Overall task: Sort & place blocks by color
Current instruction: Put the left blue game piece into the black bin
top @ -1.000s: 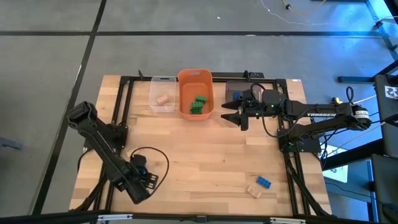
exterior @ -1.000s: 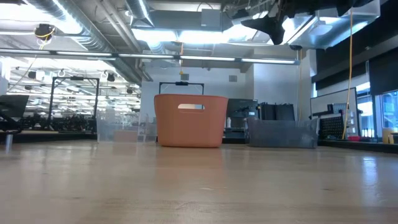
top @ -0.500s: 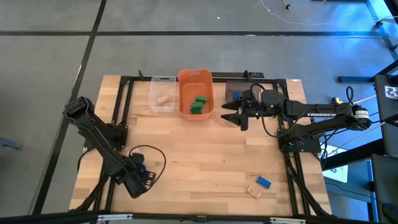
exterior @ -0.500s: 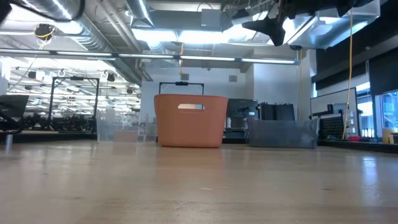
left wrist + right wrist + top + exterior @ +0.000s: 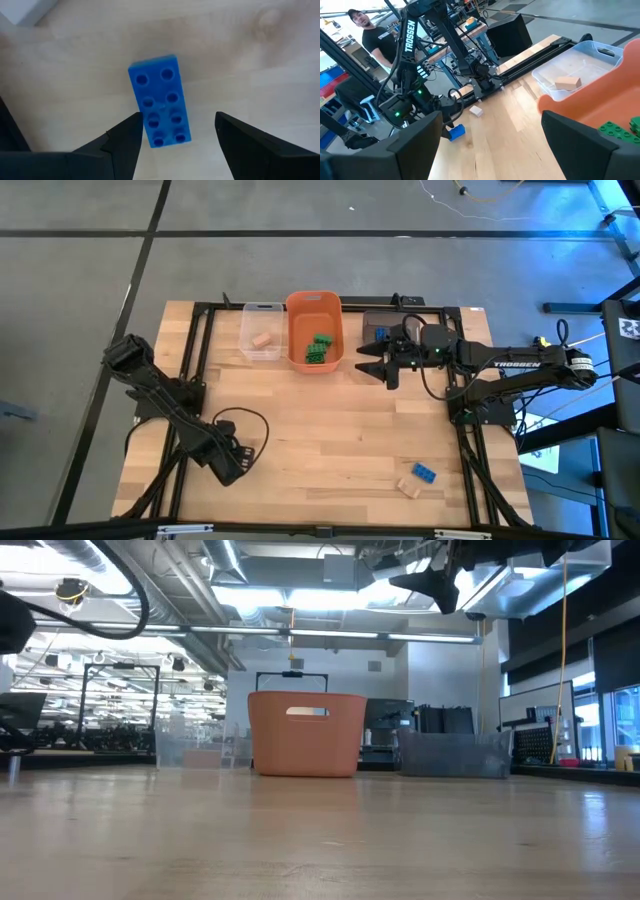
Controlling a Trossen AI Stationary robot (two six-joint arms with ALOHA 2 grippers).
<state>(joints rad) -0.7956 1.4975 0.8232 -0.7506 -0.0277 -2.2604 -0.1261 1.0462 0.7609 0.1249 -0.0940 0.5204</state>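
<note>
Landmark: the orange bin (image 5: pixel 314 328) is standing at the far edge of the desk (image 5: pixel 330 440), and every place below is being given relative to it.
Left pincer (image 5: pixel 172 131): it is hanging low over the desk well away from the orange bin, toward the near left corner; its fingers (image 5: pixel 125 140) are standing wide apart on either side of a blue block (image 5: pixel 160 101) without touching it.
Blue block: it is lying flat on the bare wood with its studs facing up, between the two open fingers, far from the orange bin.
Right pincer (image 5: pixel 376 363): it is hovering just to the right of the orange bin, beside a grey-brown bin (image 5: pixel 385 330); its fingers are spread wide and are holding nothing.
Green blocks (image 5: pixel 319 348): they are sitting together inside the orange bin.
Tan block (image 5: pixel 263 338): it is lying inside the clear bin (image 5: pixel 260 330), which is standing right against the left side of the orange bin.
Loose pair: a second blue block (image 5: pixel 425 473) and a second tan block (image 5: pixel 408 486) are lying close together on the desk, well apart from the orange bin, toward the near right corner.
Person (image 5: pixel 372 35): someone in a cap is showing in the right wrist view, in the room beyond the desk, far from the orange bin.
</note>
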